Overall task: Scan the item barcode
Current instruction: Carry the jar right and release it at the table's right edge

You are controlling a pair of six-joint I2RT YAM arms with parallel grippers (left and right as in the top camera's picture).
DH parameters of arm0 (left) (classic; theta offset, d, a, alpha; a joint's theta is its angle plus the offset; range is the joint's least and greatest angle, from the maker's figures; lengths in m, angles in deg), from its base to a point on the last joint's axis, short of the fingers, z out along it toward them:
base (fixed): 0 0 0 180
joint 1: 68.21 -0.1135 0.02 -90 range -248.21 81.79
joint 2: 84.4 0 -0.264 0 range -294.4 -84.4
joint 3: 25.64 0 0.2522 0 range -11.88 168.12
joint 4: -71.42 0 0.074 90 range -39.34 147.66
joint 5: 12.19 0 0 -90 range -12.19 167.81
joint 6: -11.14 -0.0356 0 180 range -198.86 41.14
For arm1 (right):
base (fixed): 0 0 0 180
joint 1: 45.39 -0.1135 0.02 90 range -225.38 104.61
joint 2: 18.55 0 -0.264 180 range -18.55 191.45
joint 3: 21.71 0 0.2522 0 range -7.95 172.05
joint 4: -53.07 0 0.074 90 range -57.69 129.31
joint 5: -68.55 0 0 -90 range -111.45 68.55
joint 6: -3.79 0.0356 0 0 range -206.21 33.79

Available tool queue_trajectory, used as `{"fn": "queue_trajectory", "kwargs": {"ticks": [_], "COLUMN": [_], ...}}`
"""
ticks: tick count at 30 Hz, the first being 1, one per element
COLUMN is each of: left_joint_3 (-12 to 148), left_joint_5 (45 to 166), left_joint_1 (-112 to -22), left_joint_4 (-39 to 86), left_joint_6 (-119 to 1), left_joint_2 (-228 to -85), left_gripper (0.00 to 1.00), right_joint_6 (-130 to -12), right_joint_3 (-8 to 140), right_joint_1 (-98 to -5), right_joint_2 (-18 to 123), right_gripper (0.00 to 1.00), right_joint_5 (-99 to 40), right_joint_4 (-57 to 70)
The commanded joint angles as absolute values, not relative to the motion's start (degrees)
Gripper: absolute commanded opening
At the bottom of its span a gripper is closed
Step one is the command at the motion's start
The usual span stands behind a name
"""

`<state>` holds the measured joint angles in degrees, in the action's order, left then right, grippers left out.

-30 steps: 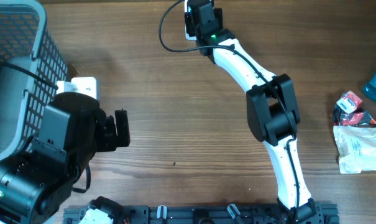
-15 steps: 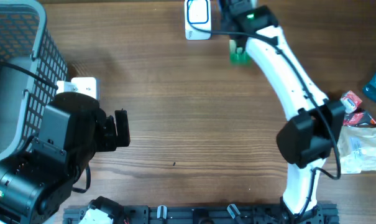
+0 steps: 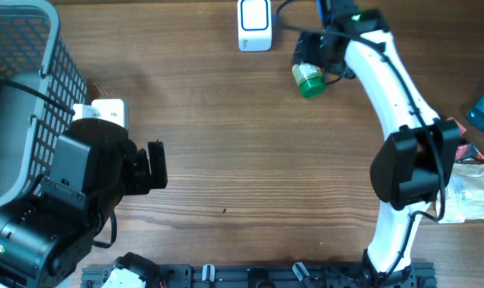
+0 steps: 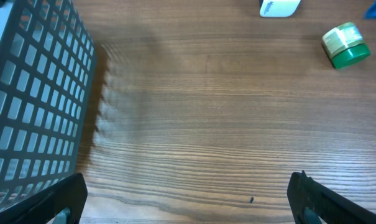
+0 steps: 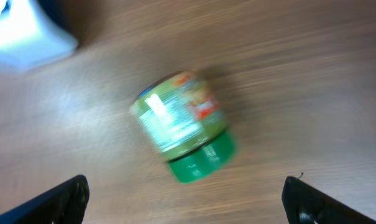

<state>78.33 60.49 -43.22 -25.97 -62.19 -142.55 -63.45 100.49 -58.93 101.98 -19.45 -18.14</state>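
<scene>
- Overhead: the small round green-lidded jar [image 3: 308, 78] lies on its side on the brown wooden table [image 3: 226, 120]. It is just beside the right claw [image 3: 314, 54] and near the white box-shaped scanner [image 3: 254, 24].
- Left wrist: the left claw [image 4: 188, 202] gapes wide and empty, with the jar well apart from it.
- Right wrist: the right claw is spread wide, gripping nothing. The blurred jar lies untouched ahead of its fingertips.

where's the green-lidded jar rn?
Overhead view: the jar lies on its side near the far edge of the table, right of centre, just right of the white scanner.
</scene>
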Motion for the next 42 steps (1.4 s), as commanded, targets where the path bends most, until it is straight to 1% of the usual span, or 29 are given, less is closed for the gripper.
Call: {"fn": "queue_trajectory", "kwargs": {"ticks": [1,5,10,14,15,19,20,22,29,30,32,34,38,39,40,42], "left_joint_3": [78.07,78.07,78.07,78.07,78.07,78.07,78.07,78.07,78.07,78.07,78.05,78.07,78.05,78.07,78.05,78.07], "left_joint_5": [59.74,59.74,59.74,59.74,59.74,59.74,59.74,59.74,59.74,59.74,59.74,59.74,59.74,59.74,59.74,59.74], "left_joint_1": [-43.42,-43.42,-43.42,-43.42,-43.42,-43.42,-43.42,-43.42,-43.42,-43.42,-43.42,-43.42,-43.42,-43.42,-43.42,-43.42], "left_joint_4": [-25.97,-25.97,-25.99,-25.97,-25.97,-25.97,-25.99,-25.97,-25.97,-25.97,-25.97,-25.99,-25.99,-25.99,-25.97,-25.97], "left_joint_6": [-61.69,-61.69,-61.69,-61.69,-61.69,-61.69,-61.69,-61.69,-61.69,-61.69,-61.69,-61.69,-61.69,-61.69,-61.69,-61.69], "left_joint_2": [-142.25,-142.25,-142.25,-142.25,-142.25,-142.25,-142.25,-142.25,-142.25,-142.25,-142.25,-142.25,-142.25,-142.25,-142.25,-142.25], "left_gripper": [1.0,1.0,1.0,1.0,1.0,1.0,1.0,1.0,1.0,1.0,1.0,1.0,1.0,1.0,1.0,1.0], "right_joint_6": [-78.81,-82.37,-87.68,-86.85,-85.48,-70.85,-70.9,-73.52,-84.58,-83.34,-76.95,-66.83,-56.82,-56.04,-56.06,-56.84], "right_joint_3": [92.84,87.97,87.71,87.71,87.71,87.71,87.71,87.71,87.71,87.71,87.71,87.71,87.71,87.71,87.71,87.71], "right_joint_1": [-59.3,-59.19,-58.97,-58.97,-58.97,-58.97,-58.97,-58.97,-58.97,-58.97,-58.97,-58.97,-58.99,-58.99,-58.99,-58.97], "right_joint_2": [102.09,102.11,102.11,102.28,102.53,106.37,107.12,108.71,109.85,109.85,109.85,109.85,109.85,109.85,109.87,109.87], "right_gripper": [1.0,1.0,1.0,1.0,1.0,1.0,1.0,1.0,1.0,1.0,1.0,1.0,0.99,0.96,0.88,0.79], "right_joint_5": [-24.95,-23.82,-20.26,-19.93,-19.1,-11.16,-11.75,-13.59,-12.71,-11.69,-8.96,-7.99,-13.79,-14.88,-15.1,-15.08], "right_joint_4": [-11.82,-5.09,-0.52,0.77,0.92,1.62,1.86,2.69,4.22,4.61,5.01,5.01,4.7,4.72,4.7,4.22]}}
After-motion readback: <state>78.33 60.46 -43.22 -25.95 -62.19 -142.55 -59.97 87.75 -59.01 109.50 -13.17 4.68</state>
